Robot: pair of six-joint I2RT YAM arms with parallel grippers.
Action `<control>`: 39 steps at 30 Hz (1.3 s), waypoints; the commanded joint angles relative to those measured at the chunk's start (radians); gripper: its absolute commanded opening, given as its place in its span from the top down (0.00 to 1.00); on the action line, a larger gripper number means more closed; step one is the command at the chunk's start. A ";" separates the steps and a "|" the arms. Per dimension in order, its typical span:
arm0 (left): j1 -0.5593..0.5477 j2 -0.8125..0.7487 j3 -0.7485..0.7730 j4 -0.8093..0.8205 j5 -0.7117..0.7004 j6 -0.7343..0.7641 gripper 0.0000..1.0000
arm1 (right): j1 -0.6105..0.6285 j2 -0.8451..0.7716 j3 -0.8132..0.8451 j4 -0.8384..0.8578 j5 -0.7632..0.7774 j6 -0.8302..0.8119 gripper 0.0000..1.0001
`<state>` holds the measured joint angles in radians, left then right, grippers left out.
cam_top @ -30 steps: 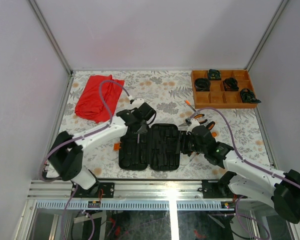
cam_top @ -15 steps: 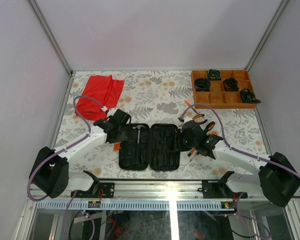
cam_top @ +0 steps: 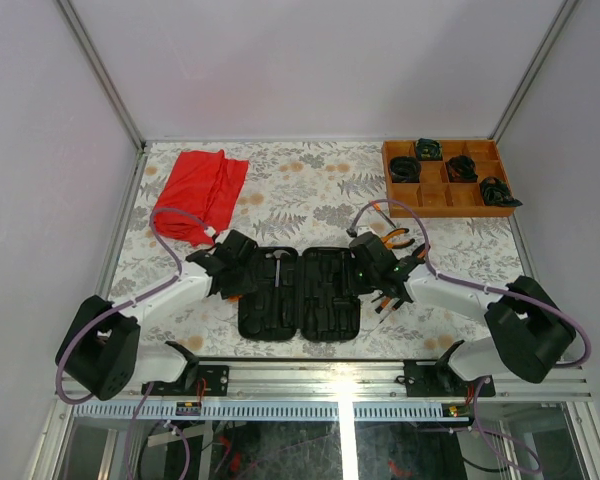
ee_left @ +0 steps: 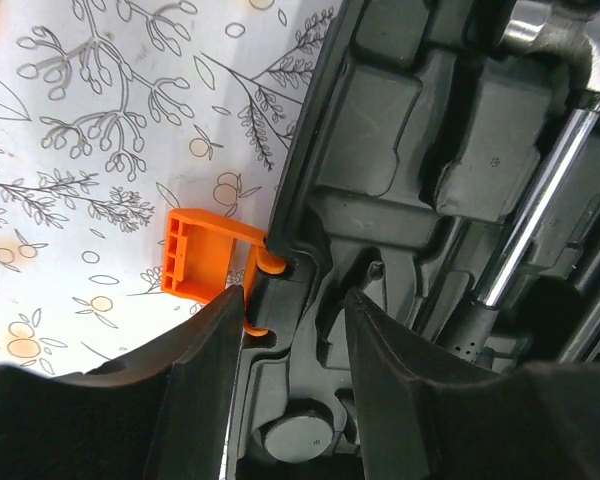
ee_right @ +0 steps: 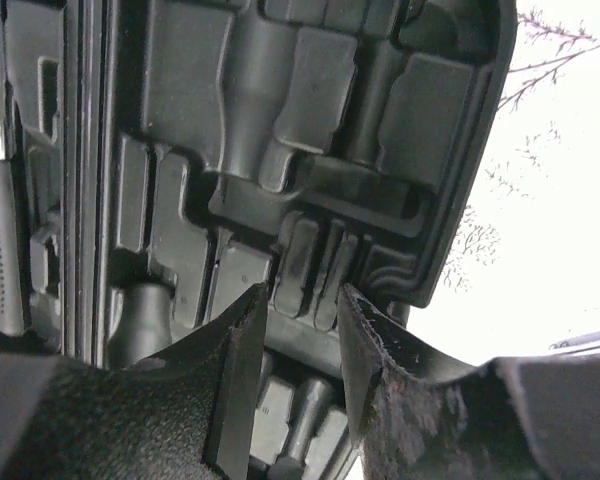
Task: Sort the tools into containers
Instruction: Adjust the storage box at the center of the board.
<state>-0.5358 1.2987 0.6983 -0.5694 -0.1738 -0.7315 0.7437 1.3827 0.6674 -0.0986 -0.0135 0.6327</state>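
two grippers: the left gripper (cam_top: 242,278) sits at the left rim of the tool case (cam_top: 300,300) and the right gripper (cam_top: 372,272) at its right rim; the case lies opened flat between them.
left gripper state: its fingers (ee_left: 195,385) stand part way apart, with the case rim and the hinge of the orange latch (ee_left: 195,255) in the gap; i cannot tell whether they pinch the rim.
right gripper state: its fingers (ee_right: 235,390) are a narrow gap apart over the moulded slots; i cannot tell whether they are gripping or free.
hammer (cam_top: 280,262): in the case half just right of the left gripper; the top view and the left wrist view show its shiny shaft seated in a slot.
pliers (cam_top: 398,238): on the table (cam_top: 320,190) just beyond the right gripper, outside the case; top view only.
screwdrivers (cam_top: 385,300): orange handles just on the near side of the right gripper, partly hidden by the arm.
far off: a red cloth (cam_top: 195,190) lies beyond the left gripper and a wooden tray (cam_top: 445,205) well beyond the right one; neither wrist view reaches them.
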 commanded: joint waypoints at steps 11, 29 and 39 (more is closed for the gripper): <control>-0.035 -0.103 -0.119 0.166 0.184 -0.099 0.58 | -0.111 0.143 0.208 -0.017 -0.045 -0.187 0.58; -0.014 -0.210 -0.078 0.118 0.092 -0.075 0.52 | -0.061 -0.026 0.234 -0.091 -0.049 -0.177 0.52; 0.049 -0.134 -0.091 0.223 0.103 -0.022 0.52 | 0.115 0.045 0.286 -0.079 -0.020 -0.081 0.59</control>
<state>-0.5121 1.1484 0.5941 -0.4389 -0.0654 -0.7891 0.8024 1.3918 0.8932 -0.2008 -0.0631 0.4965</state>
